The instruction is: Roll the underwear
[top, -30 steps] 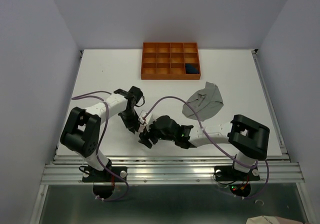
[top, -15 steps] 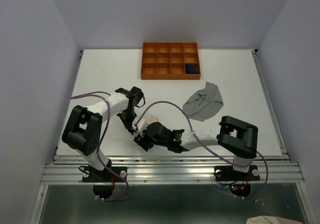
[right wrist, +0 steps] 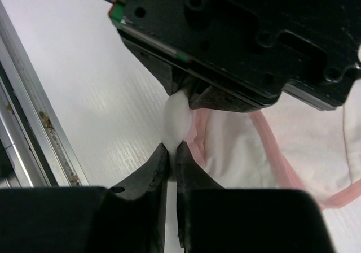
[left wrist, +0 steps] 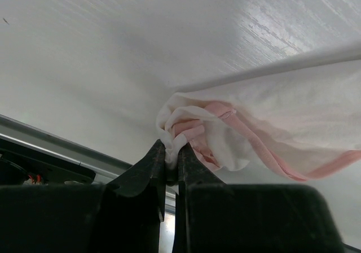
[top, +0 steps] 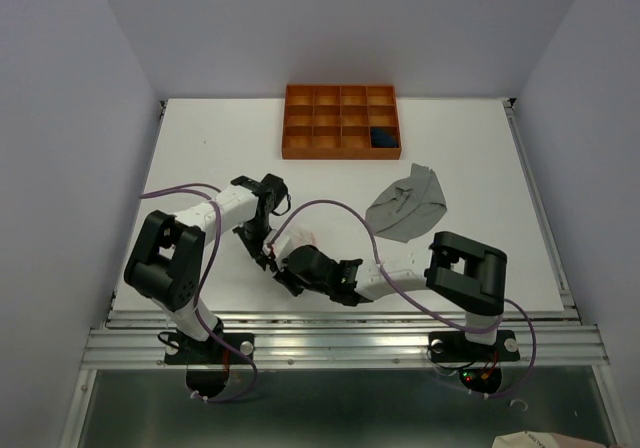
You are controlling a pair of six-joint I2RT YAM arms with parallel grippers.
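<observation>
My left gripper [left wrist: 168,151] is clamped on a bunched corner of the pale pink-white underwear [left wrist: 271,109], and my right gripper [right wrist: 171,149] is pinched shut on the same small wad, its tips just beside the left one's. With both grips crowded onto so little cloth, the fingers could knock together, or one pull could drag the thin fabric out of the other's pinch. If I draw the two apart, the bunch would likely open up instead of tightening into a roll. We are also working close to the near edge of the table [top: 480,158], beside the metal rail [top: 340,320], so a slack end could slide over it. From above, the arms hide most of the garment, so I cannot say how much of it is rolled. At the far middle of the table sits the orange tray [top: 340,154], split into a grid of small compartments. The navy underwear [top: 382,138] lies in its near-right one, and the others look empty. The grey underwear [top: 405,208] lies loose and crumpled on the table right of centre, between the tray and my right arm.
</observation>
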